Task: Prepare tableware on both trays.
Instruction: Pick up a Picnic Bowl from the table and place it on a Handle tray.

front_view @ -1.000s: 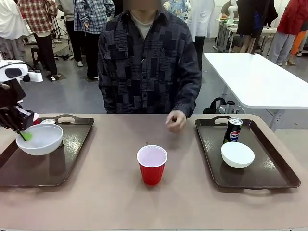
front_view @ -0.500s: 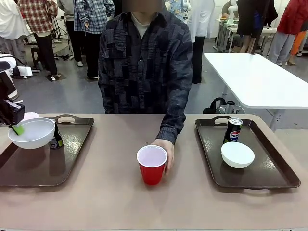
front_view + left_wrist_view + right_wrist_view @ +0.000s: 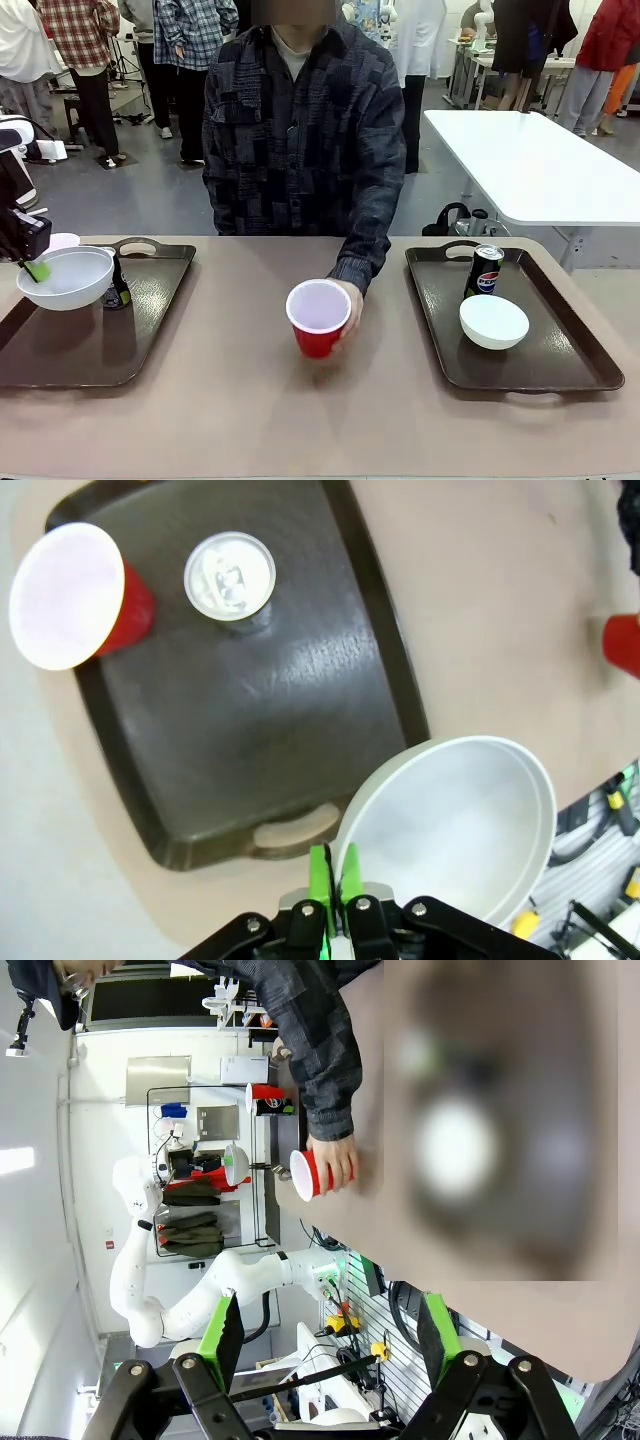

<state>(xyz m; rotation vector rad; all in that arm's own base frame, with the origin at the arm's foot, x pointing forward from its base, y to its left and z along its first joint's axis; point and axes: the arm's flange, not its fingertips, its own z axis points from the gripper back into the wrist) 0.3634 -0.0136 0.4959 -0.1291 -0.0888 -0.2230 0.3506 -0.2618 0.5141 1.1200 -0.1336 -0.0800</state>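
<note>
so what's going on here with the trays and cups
The left pincer grips a white bowl by its rim, holding it over the left tray, which carries a can and a red cup. The person's hand holds a second red cup at mid-table. The right tray has a Pepsi can and bowl.

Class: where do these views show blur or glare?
Right wrist view: the tray and its bowl are badly out of focus, the person's hand sharp. Left wrist view: glare streaks the left tray. Front view: mostly sharp, the person's face blurred.
</note>
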